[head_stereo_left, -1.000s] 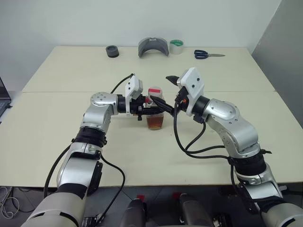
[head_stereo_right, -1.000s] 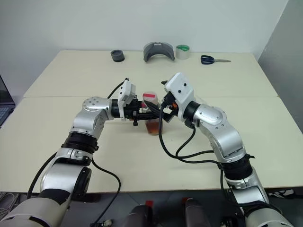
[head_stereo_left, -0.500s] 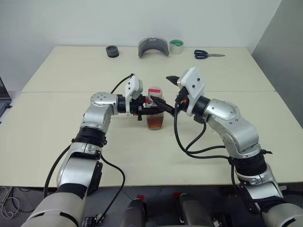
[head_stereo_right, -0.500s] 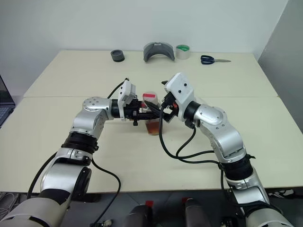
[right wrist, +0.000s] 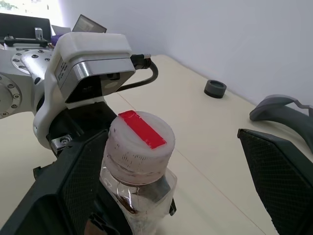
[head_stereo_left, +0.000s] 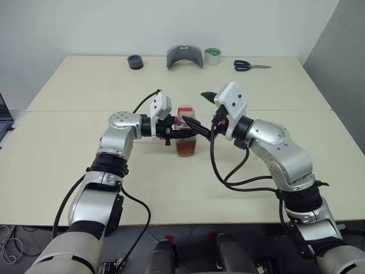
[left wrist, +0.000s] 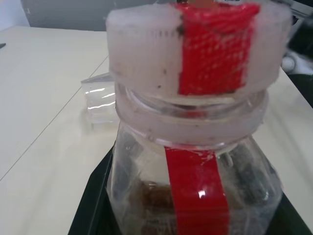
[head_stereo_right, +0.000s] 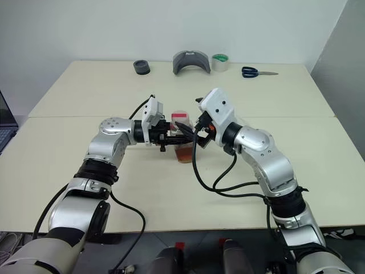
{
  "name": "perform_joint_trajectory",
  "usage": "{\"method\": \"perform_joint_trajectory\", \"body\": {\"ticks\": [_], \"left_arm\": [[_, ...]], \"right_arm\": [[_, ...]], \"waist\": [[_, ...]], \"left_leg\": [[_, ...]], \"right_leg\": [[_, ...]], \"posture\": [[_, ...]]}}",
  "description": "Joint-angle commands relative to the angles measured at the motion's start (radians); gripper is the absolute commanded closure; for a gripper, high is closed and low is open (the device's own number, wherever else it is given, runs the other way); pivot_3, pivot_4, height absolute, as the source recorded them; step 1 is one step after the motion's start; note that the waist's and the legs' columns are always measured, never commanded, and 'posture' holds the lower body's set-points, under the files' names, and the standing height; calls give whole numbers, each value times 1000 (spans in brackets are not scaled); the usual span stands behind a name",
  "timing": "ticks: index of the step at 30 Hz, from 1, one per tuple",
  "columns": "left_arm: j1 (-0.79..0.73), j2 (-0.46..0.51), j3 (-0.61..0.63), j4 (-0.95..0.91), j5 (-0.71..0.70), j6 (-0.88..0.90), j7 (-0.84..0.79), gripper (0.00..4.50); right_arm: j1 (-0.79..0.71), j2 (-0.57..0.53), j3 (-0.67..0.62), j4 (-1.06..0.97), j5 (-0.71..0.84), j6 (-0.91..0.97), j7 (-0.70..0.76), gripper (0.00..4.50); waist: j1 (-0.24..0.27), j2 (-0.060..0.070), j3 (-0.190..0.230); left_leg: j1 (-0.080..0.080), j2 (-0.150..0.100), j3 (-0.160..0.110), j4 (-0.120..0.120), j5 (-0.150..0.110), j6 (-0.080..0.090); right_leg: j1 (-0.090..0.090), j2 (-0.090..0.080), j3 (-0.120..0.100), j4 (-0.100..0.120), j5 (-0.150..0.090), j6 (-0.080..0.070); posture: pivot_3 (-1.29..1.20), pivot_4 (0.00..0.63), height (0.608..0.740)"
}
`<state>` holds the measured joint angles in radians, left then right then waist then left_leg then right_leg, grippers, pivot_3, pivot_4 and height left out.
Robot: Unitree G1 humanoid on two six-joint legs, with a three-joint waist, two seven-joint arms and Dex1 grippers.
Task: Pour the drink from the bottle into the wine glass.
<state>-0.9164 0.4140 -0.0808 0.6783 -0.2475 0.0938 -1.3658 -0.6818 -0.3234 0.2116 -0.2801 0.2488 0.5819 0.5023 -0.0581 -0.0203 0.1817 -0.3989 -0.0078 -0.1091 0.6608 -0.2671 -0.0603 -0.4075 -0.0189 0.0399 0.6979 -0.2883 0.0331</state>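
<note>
1. Nothing has moved since a second ago: the bottle (head_stereo_left: 186,137), both arms and the things around them sit just as before.
2. Upright near the middle of the pale surface (head_stereo_left: 68,165), the bottle carries its white cap with a red strip (right wrist: 141,138), and the drink (head_stereo_left: 186,148) fills only its lower part.
3. From the left, the left hand (head_stereo_left: 181,129) is clamped tight on the bottle just below the cap.
4. From the right, the right hand (right wrist: 171,205) has its fingers (right wrist: 279,181) spread wide around the cap, gripping nothing.
5. At the far edge of the surface lie a black ring (head_stereo_left: 135,61), a grey curved piece (head_stereo_left: 185,56), a roll of tape (head_stereo_left: 213,56) and scissors (head_stereo_left: 248,65).
</note>
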Motion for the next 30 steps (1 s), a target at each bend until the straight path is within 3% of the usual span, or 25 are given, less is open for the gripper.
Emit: {"method": "perform_joint_trajectory", "body": {"ticks": [1,30], "left_arm": [[-36,14,19,-17,-8,-33,-18,2791],[-29,0,46,8,-7,-81,47,2792]], "right_arm": [[-3,-10,-45,-30,-5,-1,-10,0],[49,-13,-24,-163,110,82,86,0]], "waist": [[0,0,0],[0,0,0]], "left_leg": [[0,0,0,0,0,0],[0,0,0,0,0,0]], "right_leg": [[0,0,0,0,0,0],[0,0,0,0,0,0]], "posture": [[0,150,740],[0,150,740]]}}
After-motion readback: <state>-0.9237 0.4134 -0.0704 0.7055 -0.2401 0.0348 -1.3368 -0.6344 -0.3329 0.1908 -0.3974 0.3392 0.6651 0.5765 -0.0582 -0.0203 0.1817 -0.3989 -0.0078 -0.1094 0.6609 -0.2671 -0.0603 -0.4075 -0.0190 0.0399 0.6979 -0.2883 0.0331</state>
